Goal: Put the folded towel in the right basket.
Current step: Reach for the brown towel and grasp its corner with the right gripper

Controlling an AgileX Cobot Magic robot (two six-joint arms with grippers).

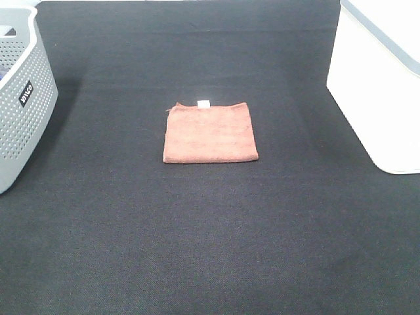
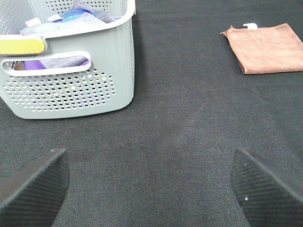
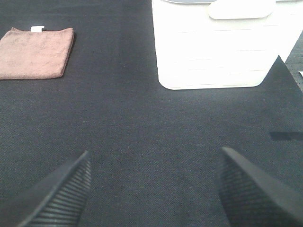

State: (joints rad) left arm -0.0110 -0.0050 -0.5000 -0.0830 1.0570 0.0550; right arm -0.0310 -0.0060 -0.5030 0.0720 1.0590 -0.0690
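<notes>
A folded brown towel [image 1: 210, 132] with a small white tag lies flat in the middle of the black mat. It also shows in the left wrist view [image 2: 267, 48] and the right wrist view [image 3: 37, 53]. The white right basket [image 1: 377, 85] stands at the right edge, also seen in the right wrist view [image 3: 215, 45]. Neither gripper shows in the high view. My left gripper [image 2: 149, 187] is open and empty, high over the mat, well short of the towel. My right gripper [image 3: 154, 189] is open and empty, in front of the white basket.
A grey perforated basket [image 1: 23, 98] stands at the left edge; in the left wrist view [image 2: 71, 71] it holds several cloths. The black mat [image 1: 210, 236] covers the table.
</notes>
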